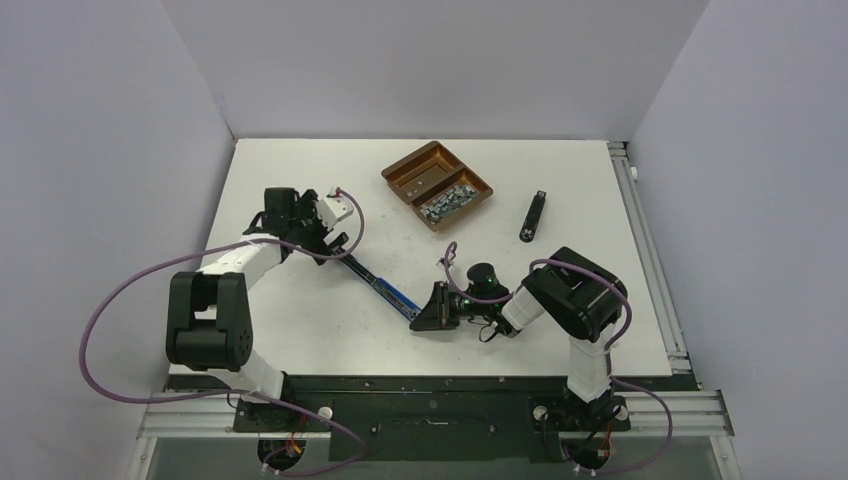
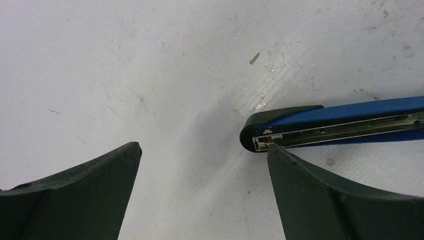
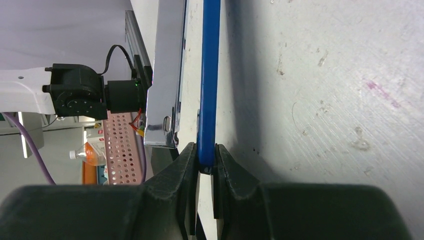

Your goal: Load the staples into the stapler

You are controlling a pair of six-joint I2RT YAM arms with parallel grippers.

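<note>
The staples (image 1: 447, 200), small silver-grey strips too jumbled to count, lie in the nearer compartment of one brown tray (image 1: 410, 162) towards the far edge of the desk (image 1: 320, 340), with bare desk around it. One blue stapler (image 1: 385, 287) lies open. The right claw (image 3: 206, 159) pinches one end; the left claw (image 2: 202, 150) is spread at the other.

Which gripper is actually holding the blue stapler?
The right gripper: it is shut on one end of the blue stapler, while the left gripper stands wide open at the other.
</note>
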